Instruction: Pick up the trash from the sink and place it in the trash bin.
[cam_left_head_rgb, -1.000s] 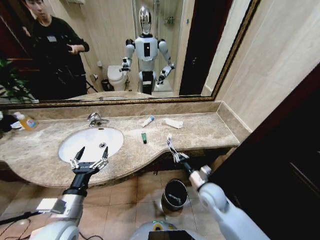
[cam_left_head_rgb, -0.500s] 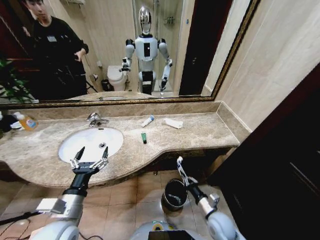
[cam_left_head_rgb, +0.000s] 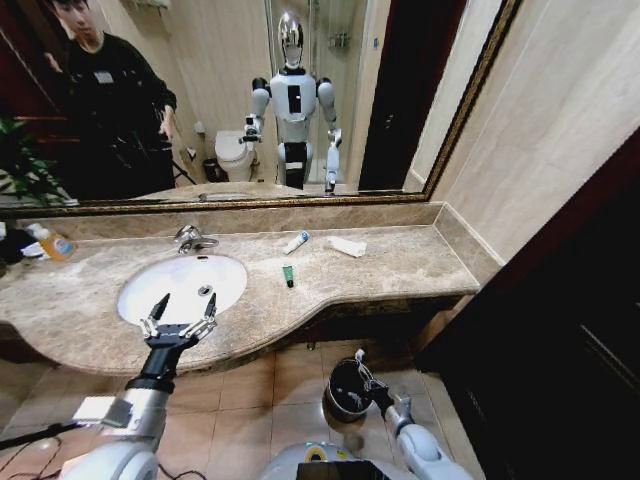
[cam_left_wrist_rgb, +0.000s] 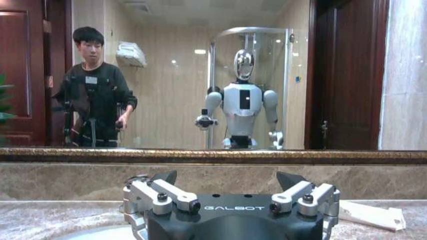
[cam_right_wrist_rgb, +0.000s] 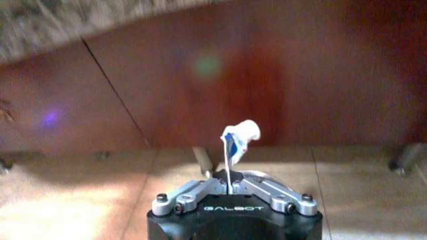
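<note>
Head view: the left gripper hangs spread wide over the near rim of the sink, while the right gripper is low at the floor, over the bin, pinching a small white tube. Two tubes and a packet lie on the counter right of the sink. Left wrist view: fingers parted, nothing between them. Right wrist view: jaws clenched on the white-and-blue tube, which stands upright.

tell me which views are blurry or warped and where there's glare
Head view: wide-angle bend curves the marble counter and mirror frame; the mirror reflects the room. Left wrist view: sharp on the left gripper. Right wrist view: soft and dim, purple and green flare spots on the dark cabinet; the white tube in the right gripper is clearer.
</note>
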